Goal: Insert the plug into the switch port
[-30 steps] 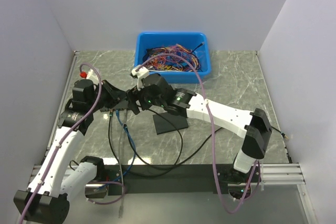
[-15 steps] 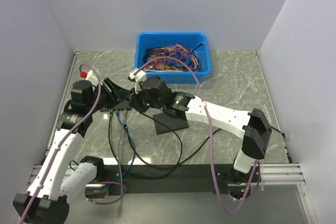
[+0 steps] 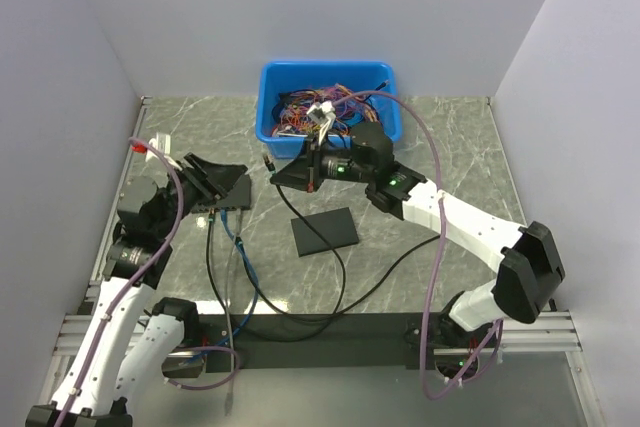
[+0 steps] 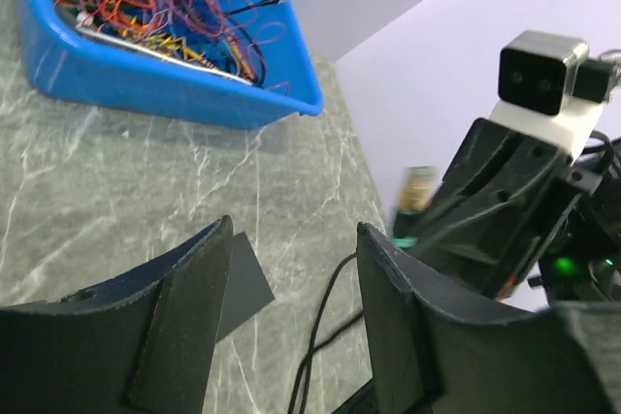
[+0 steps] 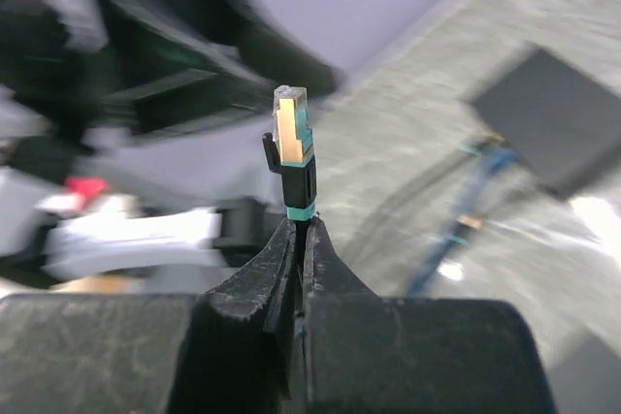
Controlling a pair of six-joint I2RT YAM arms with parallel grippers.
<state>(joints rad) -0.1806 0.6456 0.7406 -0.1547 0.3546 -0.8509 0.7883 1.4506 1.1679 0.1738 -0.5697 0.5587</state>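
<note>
Low in the top view, black cables (image 3: 345, 272) and a blue cable (image 3: 243, 252) loop over the bench (image 3: 450, 157). They run up to the ports (image 3: 217, 209) on the near edge of the switch (image 3: 236, 193), left of centre. Which sockets are free is too small to tell. A plain black slab (image 3: 325, 232) lies just right of the switch. The left fingers (image 4: 184, 327) are spread with nothing between them and are held in the air, well above the switch. Slightly further up, the right fingers (image 5: 267, 278) are pressed together, pinching the teal-banded boot just behind the plug (image 5: 293, 138). The plug stands clear of the tips, in the air, apart from the switch. It looks light and rigid, but its clear nose and latch tab are likely brittle, and the springy cable behind may twist it. The boot close behind the body seems the sound place to hold, leaving nose and tab free. At the top sits a blue bin (image 4: 146, 84) of wires.
</note>
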